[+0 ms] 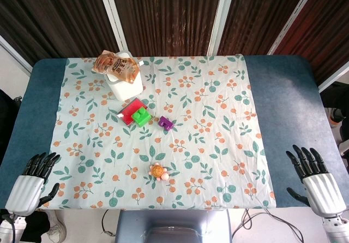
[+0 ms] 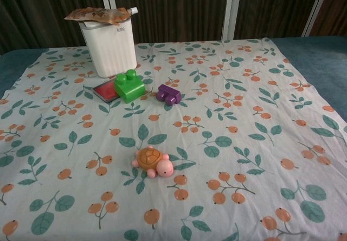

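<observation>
White bin (image 2: 110, 49) marked "boo" holds a pouch (image 2: 99, 15); left hand moving, right hand idle

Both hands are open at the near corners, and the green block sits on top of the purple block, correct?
Not quite. The green block sits on the red piece; the purple block lies apart beside it, as the chest view shows. The left hand and right hand are open at the near corners.
</observation>
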